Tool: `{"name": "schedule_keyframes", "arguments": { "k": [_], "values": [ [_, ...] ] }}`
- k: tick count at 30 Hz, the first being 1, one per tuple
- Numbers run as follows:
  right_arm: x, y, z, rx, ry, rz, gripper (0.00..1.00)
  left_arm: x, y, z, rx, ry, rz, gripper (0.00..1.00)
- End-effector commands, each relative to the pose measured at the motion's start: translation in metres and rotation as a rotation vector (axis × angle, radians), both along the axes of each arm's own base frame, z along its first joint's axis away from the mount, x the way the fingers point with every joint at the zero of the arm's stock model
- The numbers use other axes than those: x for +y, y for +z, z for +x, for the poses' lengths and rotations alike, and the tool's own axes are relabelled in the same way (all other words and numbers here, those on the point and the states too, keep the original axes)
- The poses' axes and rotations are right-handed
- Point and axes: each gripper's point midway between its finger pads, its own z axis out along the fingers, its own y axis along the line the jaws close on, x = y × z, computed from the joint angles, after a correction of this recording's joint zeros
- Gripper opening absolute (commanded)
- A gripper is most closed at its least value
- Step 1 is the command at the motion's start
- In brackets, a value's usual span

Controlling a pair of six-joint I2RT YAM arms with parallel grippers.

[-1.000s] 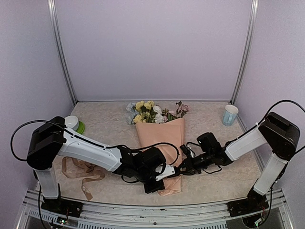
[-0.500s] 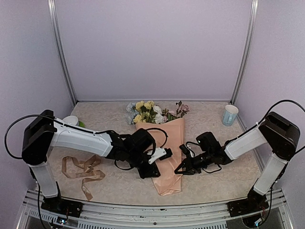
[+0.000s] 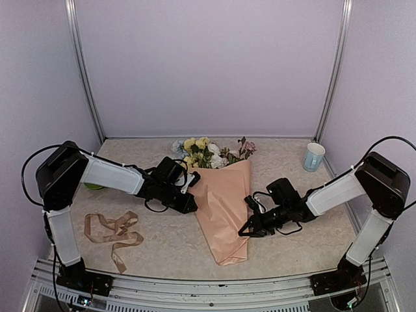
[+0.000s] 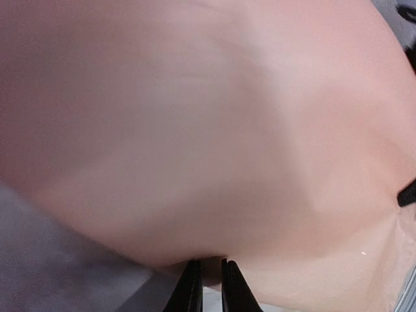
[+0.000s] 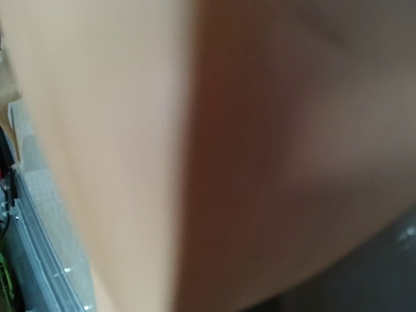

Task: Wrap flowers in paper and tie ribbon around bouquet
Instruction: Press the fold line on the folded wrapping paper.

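The flowers (image 3: 205,153), pastel blooms, stick out of the far end of the peach-pink paper (image 3: 224,201), which lies as a long cone pointing at the near edge. My left gripper (image 3: 193,180) is at the paper's upper left edge. In the left wrist view its fingertips (image 4: 193,286) are nearly together, with a small gap between them and the paper beyond. My right gripper (image 3: 245,229) is at the cone's lower right edge, shut, seemingly on the paper; the paper (image 5: 97,130) fills its wrist view and hides the fingers. The tan ribbon (image 3: 114,231) lies loose at the near left.
A pale blue cup (image 3: 313,156) stands at the back right. A green-and-white object (image 3: 94,186) is mostly hidden behind the left arm. Metal frame posts rise at both back corners. A rail runs along the near edge of the table.
My left gripper has moved from low on the cone up and to the left. The right gripper has stayed in place.
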Motion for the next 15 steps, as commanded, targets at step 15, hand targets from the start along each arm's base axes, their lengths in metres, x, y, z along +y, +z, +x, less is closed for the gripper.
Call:
{"name": "schedule_keyframes", "arguments": {
  "k": [15],
  "values": [
    [-0.007,-0.003,-0.002,-0.009,-0.019,-0.042,0.0,0.016,0.06,0.054,-0.193,0.111,-0.087,0.17]
  ]
}}
